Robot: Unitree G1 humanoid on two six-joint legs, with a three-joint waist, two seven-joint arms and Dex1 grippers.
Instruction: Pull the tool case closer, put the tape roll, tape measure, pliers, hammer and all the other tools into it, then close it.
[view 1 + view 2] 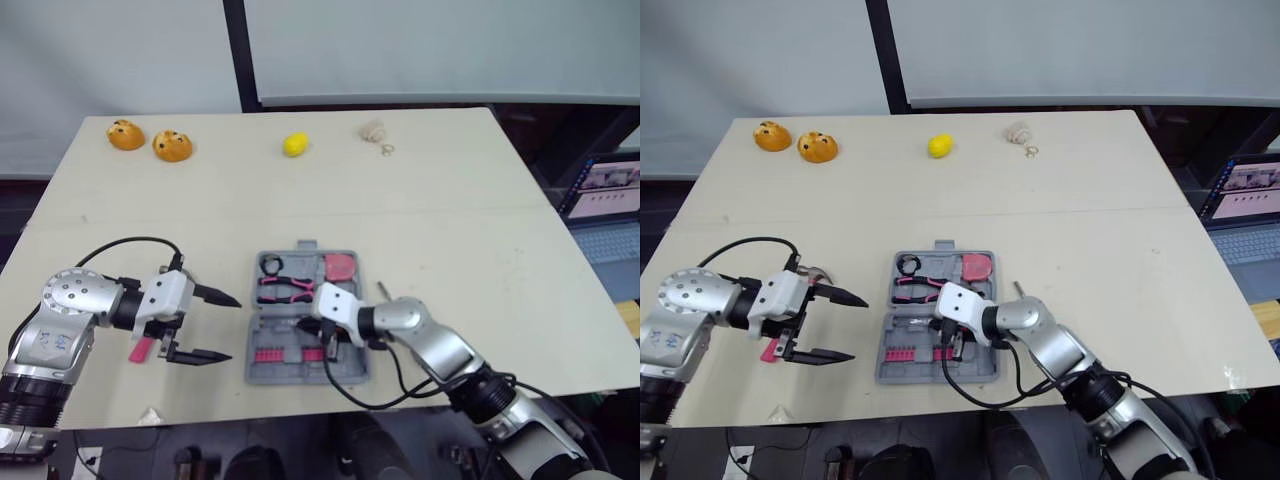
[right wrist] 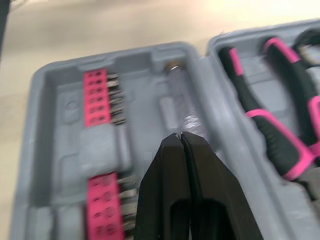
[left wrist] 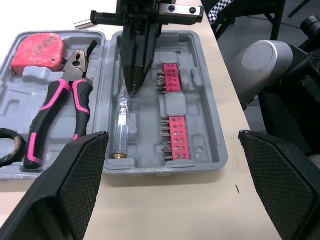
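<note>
The grey tool case (image 1: pixel 350 372) lies open near the table's front edge. It holds a black tape roll (image 1: pixel 271 265), pink-handled pliers (image 1: pixel 285 288), a red tape measure (image 1: pixel 341 266), pink bit holders (image 3: pixel 174 134) and a clear-handled screwdriver (image 3: pixel 121 125). My right gripper (image 2: pixel 181 136) is shut over the case's near half, its tips down on the clear screwdriver handle. My left gripper (image 1: pixel 234 328) stands open just left of the case, pointing at it. A pink tool (image 1: pixel 141 349) lies on the table under the left wrist, mostly hidden.
A small metal rod (image 1: pixel 381 290) lies right of the case. At the table's far side sit two orange items (image 1: pixel 126 134) (image 1: pixel 172 146), a yellow lemon (image 1: pixel 295 144) and a beige object (image 1: pixel 373 129). A laptop (image 1: pixel 610 190) stands off the table's right edge.
</note>
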